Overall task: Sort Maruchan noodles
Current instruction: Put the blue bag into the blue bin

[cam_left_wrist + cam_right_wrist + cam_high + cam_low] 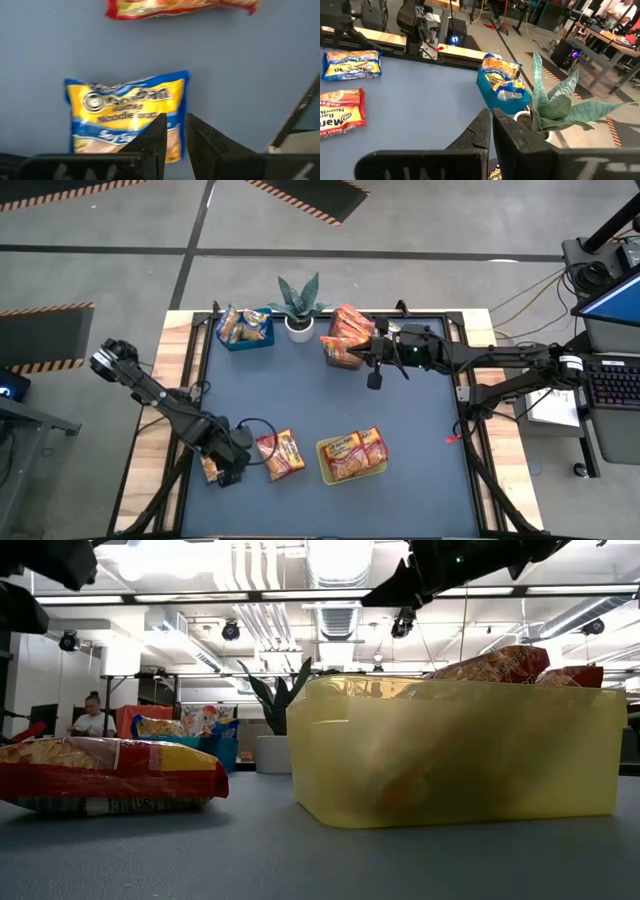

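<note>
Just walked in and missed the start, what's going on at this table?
A two-armed robot is sorting ramen packets into bins. The left hand is over a yellow-and-blue packet lying on the mat near the table's left edge, fingers narrowly apart, nothing held. The right hand is shut and empty, above the back bins beside the plant.
</note>
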Tool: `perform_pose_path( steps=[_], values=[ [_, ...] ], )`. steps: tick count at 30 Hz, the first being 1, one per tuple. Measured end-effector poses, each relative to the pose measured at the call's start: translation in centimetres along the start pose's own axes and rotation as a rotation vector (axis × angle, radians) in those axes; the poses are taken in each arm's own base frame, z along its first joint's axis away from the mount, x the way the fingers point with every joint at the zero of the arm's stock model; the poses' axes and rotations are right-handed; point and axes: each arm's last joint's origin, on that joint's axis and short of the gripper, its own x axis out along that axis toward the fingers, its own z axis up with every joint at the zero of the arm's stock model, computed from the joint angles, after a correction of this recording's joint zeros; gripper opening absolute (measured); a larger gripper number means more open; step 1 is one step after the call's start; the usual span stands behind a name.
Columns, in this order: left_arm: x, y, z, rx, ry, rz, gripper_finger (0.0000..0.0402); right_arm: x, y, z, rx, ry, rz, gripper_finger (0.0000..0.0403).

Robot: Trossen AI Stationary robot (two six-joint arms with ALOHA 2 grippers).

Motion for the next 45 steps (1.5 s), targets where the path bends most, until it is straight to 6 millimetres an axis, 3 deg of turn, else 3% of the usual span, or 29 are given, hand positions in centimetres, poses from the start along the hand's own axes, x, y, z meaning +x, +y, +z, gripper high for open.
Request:
perform_pose_path(
  steps=[9,13,20,24,36,45],
  values=[
    [1.6,2.9,-1.3,-0.085,0.033,0.227,0.0046,0.0,0.1,-0.4,0.0,0.039,0.012,0.0009],
    [2.9,3.9,-1.7,-0.126,0.114,0.215,0.0076,0.0,0.1,-0.4,0.006,0.042,0.013,0.0009],
    [4.9,5.1,-2.2,-0.109,0.086,0.183,0.014,0.0,0.1,-0.4,0.024,0.043,0.013,0.0009],
    [5.3,5.7,-2.6,-0.085,0.093,0.201,0.0157,0.0,0.2,-0.6,0.025,0.048,0.015,0.0009],
    [4.9,6.4,-2.6,-0.101,-0.045,0.211,0.0138,0.0,0.2,-0.8,0.029,0.057,0.017,0.0009],
    [6.8,7.2,-2.9,-0.183,-0.108,0.093,0.0116,0.0,0.2,-0.8,0.03,0.06,0.018,0.0009]
  ],
)
